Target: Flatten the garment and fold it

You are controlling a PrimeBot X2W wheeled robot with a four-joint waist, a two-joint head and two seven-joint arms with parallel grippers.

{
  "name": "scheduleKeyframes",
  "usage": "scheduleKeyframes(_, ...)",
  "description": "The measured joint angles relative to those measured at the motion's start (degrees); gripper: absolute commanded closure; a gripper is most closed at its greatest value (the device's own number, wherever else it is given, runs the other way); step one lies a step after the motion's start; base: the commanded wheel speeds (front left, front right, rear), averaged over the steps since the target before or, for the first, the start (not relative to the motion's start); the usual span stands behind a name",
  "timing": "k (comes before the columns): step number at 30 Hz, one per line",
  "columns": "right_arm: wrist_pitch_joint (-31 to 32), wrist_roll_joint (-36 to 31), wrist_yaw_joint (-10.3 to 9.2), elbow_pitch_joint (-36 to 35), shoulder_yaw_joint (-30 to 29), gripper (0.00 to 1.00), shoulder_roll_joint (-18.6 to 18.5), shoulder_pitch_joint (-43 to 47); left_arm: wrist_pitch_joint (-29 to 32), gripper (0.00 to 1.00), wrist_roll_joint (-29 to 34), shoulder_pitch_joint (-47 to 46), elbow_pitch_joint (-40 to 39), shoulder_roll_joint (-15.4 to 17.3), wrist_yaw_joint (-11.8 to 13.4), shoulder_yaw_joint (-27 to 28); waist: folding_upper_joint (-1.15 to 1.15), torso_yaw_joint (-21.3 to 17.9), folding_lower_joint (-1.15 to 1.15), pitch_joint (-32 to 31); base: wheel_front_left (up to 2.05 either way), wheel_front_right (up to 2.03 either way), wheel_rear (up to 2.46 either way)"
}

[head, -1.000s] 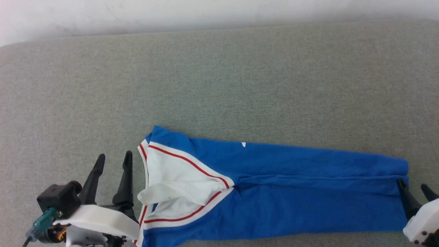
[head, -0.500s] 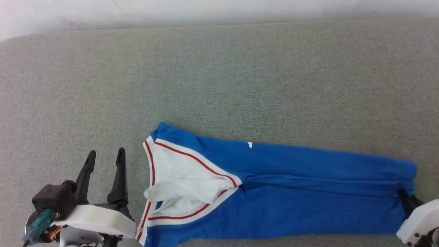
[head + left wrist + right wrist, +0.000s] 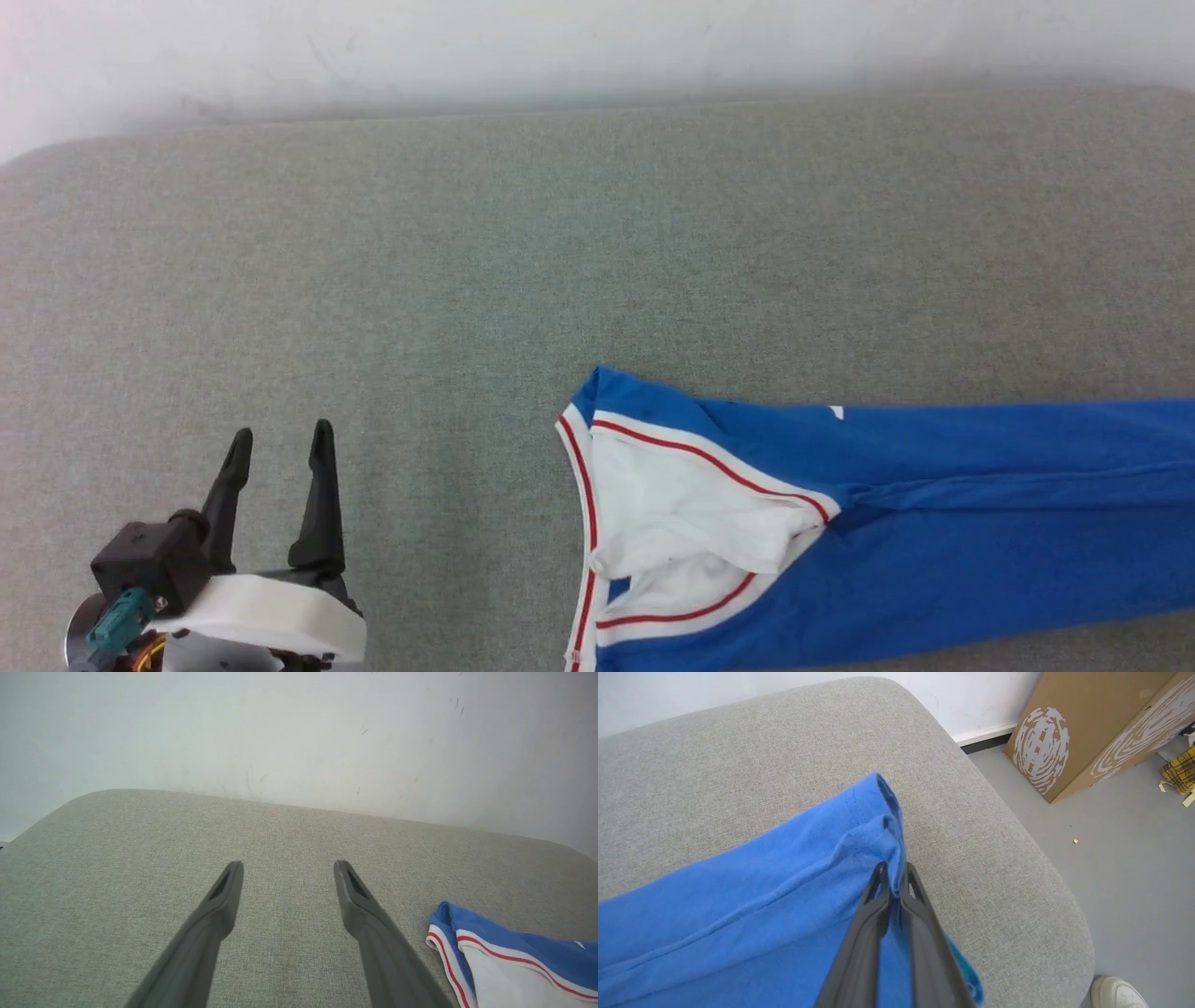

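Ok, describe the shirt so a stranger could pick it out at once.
Find the wide grey cushion against the white wall. On its near right part lies a long, folded T-shirt. It is the one bright blue thing there, with white sleeves edged in thin red stripes.

Grey woven padded surface (image 3: 420, 261) with rounded corners, bright blue garment (image 3: 980, 560) lying along its near right part, folded lengthwise, white red-striped end toward the middle, blue hem close to the right-hand edge
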Motion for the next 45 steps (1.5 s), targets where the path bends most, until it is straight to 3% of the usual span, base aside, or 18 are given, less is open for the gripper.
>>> scheduleKeyframes(6,3.7,2.8,-0.02,-5.1,5.3,1.00,3.0,0.0,-0.8,0.00,0.1,0.7,0.7,-0.4,0.3,-0.2,0.00,0.1,0.00,-0.9,0.00,0.00,0.00)
scheduleKeyframes(15,9.7,7.5,-0.08,-14.6,21.8,1.00,7.5,1.4,-0.8,0.00,0.1,0.8,1.4,-0.8,0.3,-1.1,0.00,0.6,0.00,-1.4,0.00,0.00,0.00)
scheduleKeyframes(21,10.3,8.8,-0.08,-15.3,33.3,1.00,8.6,0.5,-0.8,0.00,0.1,0.3,1.7,-0.9,0.3,-1.8,0.00,1.3,0.00,-0.9,0.00,0.00,0.00)
scheduleKeyframes(30,5.3,9.8,-0.09,-7.1,47.5,1.00,9.1,-6.4,-0.7,0.00,0.2,-2.1,2.9,-1.8,-0.3,-3.4,0.00,3.3,0.00,0.6,0.00,0.00,0.00)
scheduleKeyframes(37,0.1,11.7,-0.09,5.4,53.9,1.00,9.1,-11.7,-0.6,0.00,0.3,-3.3,4.4,-2.4,-1.2,-4.7,0.00,4.9,0.00,1.1,0.00,0.00,0.00)
scheduleKeyframes(45,-1.3,10.6,-0.09,16.4,59.3,1.00,9.2,-15.0,-0.3,0.00,0.2,-4.0,6.2,-3.1,-1.8,-5.7,0.00,6.3,0.00,-0.1,0.00,0.00,0.00)
